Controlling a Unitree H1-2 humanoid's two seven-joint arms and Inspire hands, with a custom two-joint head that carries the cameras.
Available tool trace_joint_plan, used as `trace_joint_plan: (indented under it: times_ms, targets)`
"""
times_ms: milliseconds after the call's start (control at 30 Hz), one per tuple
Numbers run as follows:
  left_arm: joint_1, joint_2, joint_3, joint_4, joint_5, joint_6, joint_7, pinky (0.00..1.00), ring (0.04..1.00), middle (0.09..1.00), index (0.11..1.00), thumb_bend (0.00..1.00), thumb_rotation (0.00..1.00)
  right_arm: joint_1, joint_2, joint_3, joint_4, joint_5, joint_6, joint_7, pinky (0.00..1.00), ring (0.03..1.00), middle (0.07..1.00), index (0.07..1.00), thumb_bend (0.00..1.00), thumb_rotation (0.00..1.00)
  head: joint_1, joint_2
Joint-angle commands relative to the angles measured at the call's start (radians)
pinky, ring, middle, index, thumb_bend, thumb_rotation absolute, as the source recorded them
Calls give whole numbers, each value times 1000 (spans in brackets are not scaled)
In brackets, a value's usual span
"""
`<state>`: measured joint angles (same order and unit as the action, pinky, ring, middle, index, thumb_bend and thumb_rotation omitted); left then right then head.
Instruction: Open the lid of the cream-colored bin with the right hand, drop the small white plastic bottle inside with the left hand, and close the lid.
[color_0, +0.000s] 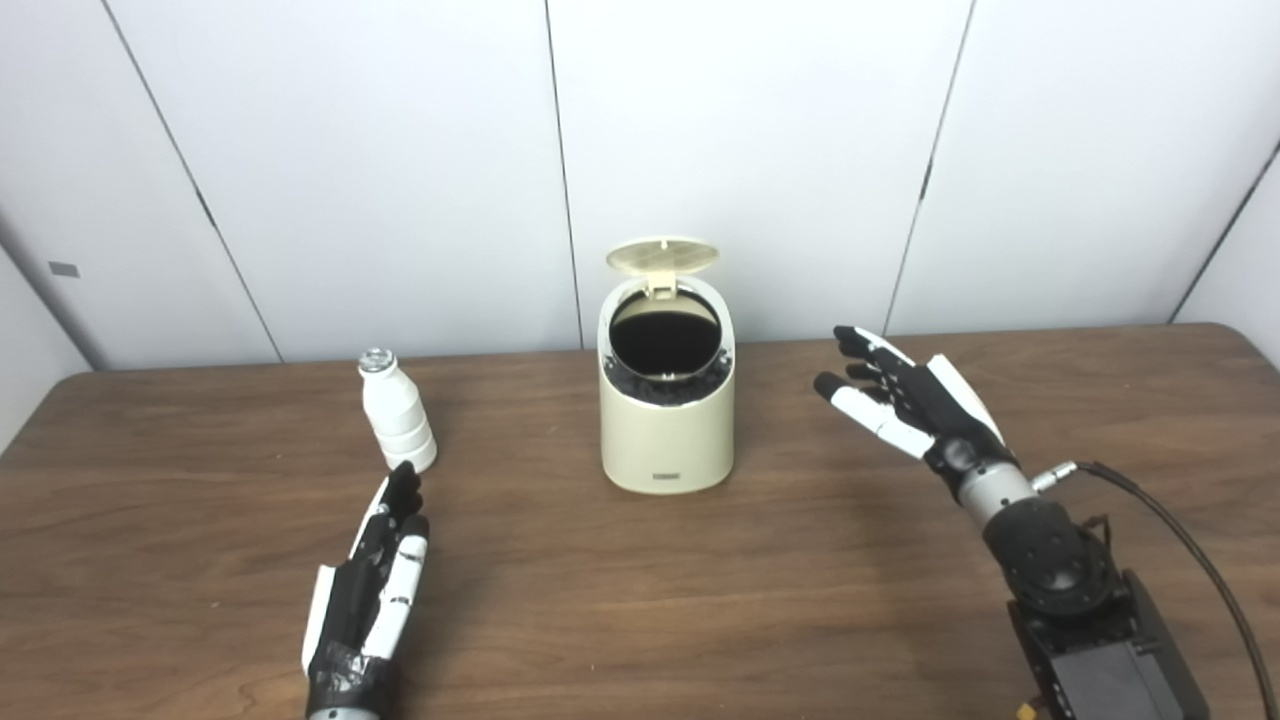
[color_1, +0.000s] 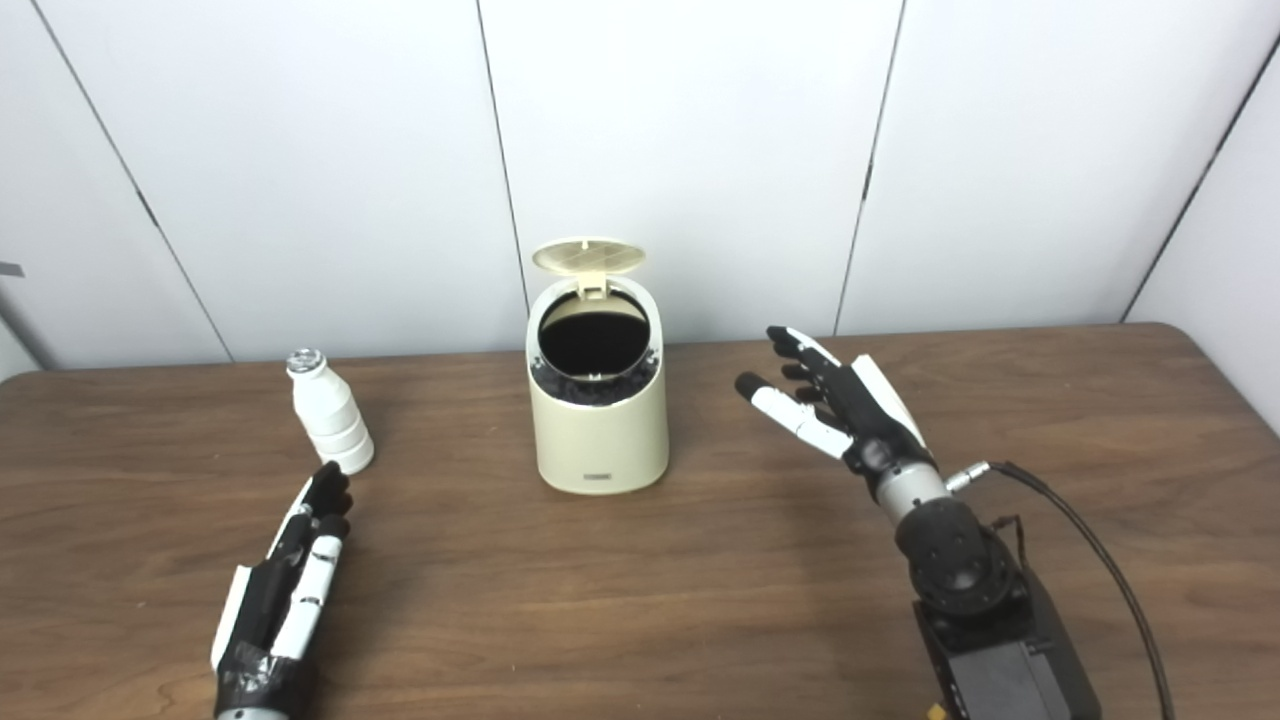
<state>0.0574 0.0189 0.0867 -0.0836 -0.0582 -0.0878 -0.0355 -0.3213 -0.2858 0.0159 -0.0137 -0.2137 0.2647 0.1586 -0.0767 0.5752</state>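
Bin: you have the cream-colored bin (color_0: 667, 430) standing upright near the middle of the table (color_0: 640, 620), toward the far edge, close to the white wall panels (color_0: 350, 170).
Lid: the lid (color_0: 662, 255) is up, hinged at the back of the rim and tilted so you see its ribbed underside; the round mouth below it is dark and open.
Liner: a dark liner edge shows just inside the rim; what lies deeper in the bin you cannot tell.
Bottle: the small white bottle (color_0: 397, 411) stands upright on the table to the left of the bin, well apart from it, its silvery cap on top.
Left hand: your left hand (color_0: 368, 590) lies low over the table on the near left, fingers stretched out straight and close together, pointing at the bottle. The fingertips (color_0: 404, 483) sit just beside the bottle's base; whether they touch it you cannot tell. It holds nothing.
Right hand: your right hand (color_1: 838, 405) is raised above the table to the right of the bin, clearly apart from it, palm turned toward the bin, fingers spread and slightly curled. It holds nothing.
Right arm: the dark wrist and forearm come in from the lower right, with a black cable (color_0: 1190, 560) looping off the wrist.
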Motion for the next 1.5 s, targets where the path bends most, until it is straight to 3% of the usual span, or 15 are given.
trace_joint_plan:
  times_ms: [0, 133, 300, 433, 533, 767, 1033, 1067, 1267, 1467]
  targets:
    - [31, 0, -1, 26, -4, -3, 6, 996, 974, 966, 969, 301, 655, 10, 18, -41, -19, 99, -82, 10, 925, 937, 938, 958, 635, 829, -1, 1]
    - [30, 6, 1, 31, -4, -7, 2, 999, 976, 969, 972, 313, 649, 72, 53, -82, -31, 207, -106, 20, 971, 962, 962, 976, 710, 867, 1, 3]
    - [30, 13, 1, 25, -1, -1, 3, 996, 974, 969, 972, 326, 636, 140, 57, -81, -47, 237, -170, 25, 998, 989, 982, 987, 690, 901, -1, 5]
    - [29, 22, 2, 23, 3, 3, 1, 1000, 974, 968, 976, 326, 626, 159, 95, -119, 26, 301, -269, 7, 1000, 999, 998, 1000, 711, 865, 1, 9]
    - [29, 29, 2, 19, 5, 10, 0, 1000, 983, 970, 979, 312, 646, 178, 107, -125, 51, 304, -322, -5, 1000, 1000, 1000, 1000, 726, 879, -1, 13]
    - [32, 30, 2, 2, 0, 27, -2, 1000, 988, 976, 989, 291, 612, 223, 125, -121, 50, 289, -351, -35, 1000, 1000, 1000, 998, 691, 897, -2, 14]
    - [34, 33, 2, 0, -2, 27, -3, 1000, 989, 983, 986, 314, 619, 229, 153, -140, 105, 330, -430, -46, 1000, 1000, 1000, 986, 651, 885, 12, 18]
    - [34, 31, 3, -2, -6, 29, -3, 1000, 986, 979, 984, 312, 610, 231, 156, -142, 104, 333, -432, -48, 1000, 1000, 1000, 987, 640, 882, 58, 20]
    - [44, 22, 9, -16, -33, 31, -5, 1000, 977, 972, 976, 346, 581, 230, 155, -153, 133, 346, -462, -45, 1000, 1000, 1000, 990, 626, 900, 118, 17]
    - [58, 25, 6, -28, -15, 40, 6, 994, 966, 968, 975, 333, 557, 241, 144, -154, 161, 355, -488, -35, 1000, 1000, 1000, 996, 641, 881, 216, -12]
